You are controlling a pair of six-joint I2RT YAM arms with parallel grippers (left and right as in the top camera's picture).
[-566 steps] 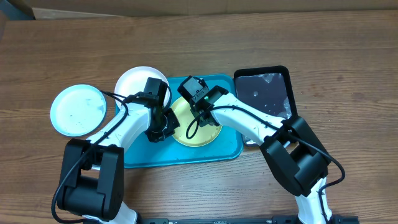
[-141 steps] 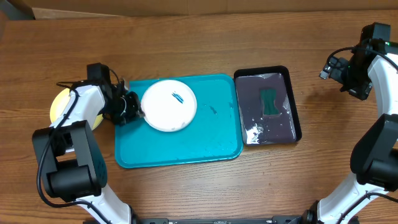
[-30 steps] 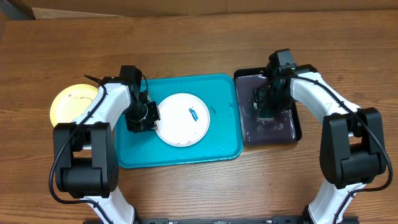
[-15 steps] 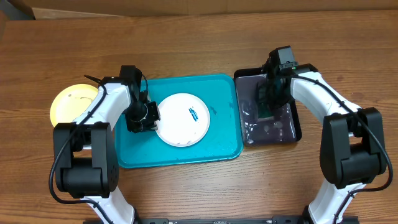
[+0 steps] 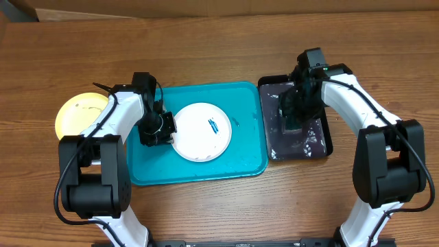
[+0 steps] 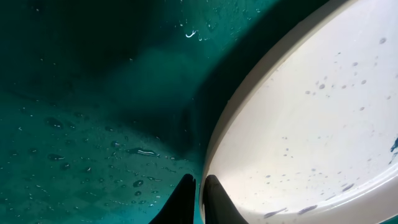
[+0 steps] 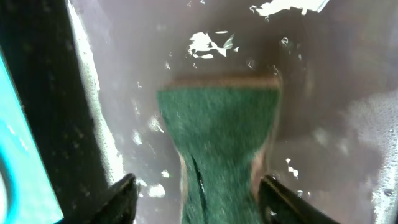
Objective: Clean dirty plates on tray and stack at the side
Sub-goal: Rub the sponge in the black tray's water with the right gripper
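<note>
A white plate (image 5: pixel 201 131) with a blue smear (image 5: pixel 214 125) lies on the teal tray (image 5: pixel 240 154). My left gripper (image 5: pixel 156 129) is shut on this plate's left rim; in the left wrist view both dark fingertips (image 6: pixel 200 193) pinch the white plate's rim (image 6: pixel 298 124) over the wet tray (image 6: pixel 93 124). A yellow plate (image 5: pixel 79 113) rests on the table left of the tray. My right gripper (image 5: pixel 293 116) hangs low over the black tray (image 5: pixel 306 142). Its jaws (image 7: pixel 198 193) stand open around a green sponge (image 7: pixel 217 124), whose middle is pinched in.
The black tray's floor (image 7: pixel 348 74) holds soapy water and foam. It stands right beside the teal tray's right edge (image 7: pixel 12 155). Bare wooden table (image 5: pixel 219 48) stretches behind both trays and in front of them.
The right jaws were over the sponge half a second ago and are now closing on it, still low in the black tray. The left gripper and white plate have moved a little to the right.
</note>
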